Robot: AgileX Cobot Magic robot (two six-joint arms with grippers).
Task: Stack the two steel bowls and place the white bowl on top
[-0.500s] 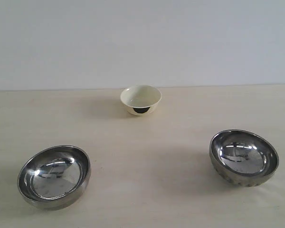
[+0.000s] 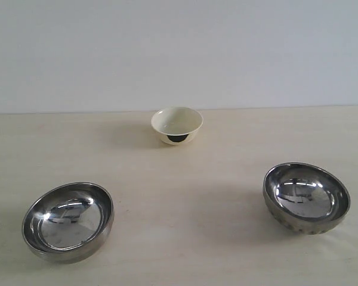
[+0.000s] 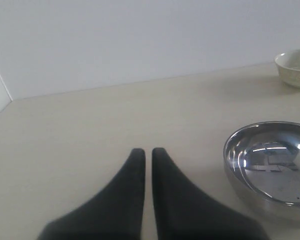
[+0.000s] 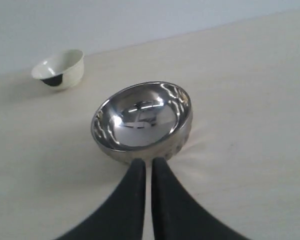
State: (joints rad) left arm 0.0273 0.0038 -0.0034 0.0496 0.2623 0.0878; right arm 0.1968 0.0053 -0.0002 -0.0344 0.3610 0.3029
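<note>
The left steel bowl (image 2: 67,221) and the right steel bowl (image 2: 306,198) sit well apart on the near side of the worktop (image 2: 191,196), each tipped on its round bottom. The white bowl (image 2: 176,125) stands alone farther back, between them. Nothing is stacked yet. The left tool (image 3: 146,152) and right tool (image 4: 148,162) both have their fingers pressed together and hold nothing. My guess at the risk: slick, rocking steel could slip from a rim pinch, or roll away if nudged
</note>
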